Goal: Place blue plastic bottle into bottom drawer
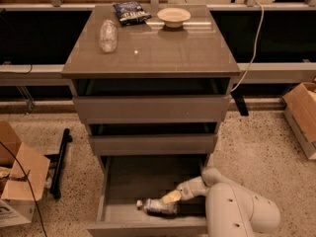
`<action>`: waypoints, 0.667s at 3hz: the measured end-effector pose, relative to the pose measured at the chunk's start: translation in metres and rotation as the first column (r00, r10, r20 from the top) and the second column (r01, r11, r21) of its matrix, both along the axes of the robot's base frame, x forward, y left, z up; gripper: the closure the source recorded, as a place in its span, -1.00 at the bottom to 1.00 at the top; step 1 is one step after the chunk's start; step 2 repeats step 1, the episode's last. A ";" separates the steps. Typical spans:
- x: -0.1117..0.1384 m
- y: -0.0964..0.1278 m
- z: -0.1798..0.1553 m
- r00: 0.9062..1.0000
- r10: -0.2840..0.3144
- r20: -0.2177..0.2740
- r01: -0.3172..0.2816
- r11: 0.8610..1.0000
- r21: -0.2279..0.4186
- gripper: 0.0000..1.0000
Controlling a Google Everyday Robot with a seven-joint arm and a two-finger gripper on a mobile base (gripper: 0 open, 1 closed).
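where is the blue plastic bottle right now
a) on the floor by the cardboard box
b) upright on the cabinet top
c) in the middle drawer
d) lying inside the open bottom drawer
d: the blue plastic bottle lies on its side near the front of the open bottom drawer, with the robot's hand reaching into the drawer right at the bottle's right end.
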State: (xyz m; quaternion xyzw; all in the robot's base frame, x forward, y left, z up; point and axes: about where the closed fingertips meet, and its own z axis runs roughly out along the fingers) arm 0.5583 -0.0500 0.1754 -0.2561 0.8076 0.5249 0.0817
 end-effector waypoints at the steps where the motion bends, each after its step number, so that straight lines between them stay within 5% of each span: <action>1: 0.000 0.000 0.000 1.000 0.001 -0.002 -0.001 1.000 -0.001 -1.00; 2: 0.000 0.000 0.000 1.000 0.001 -0.002 -0.001 1.000 -0.001 -1.00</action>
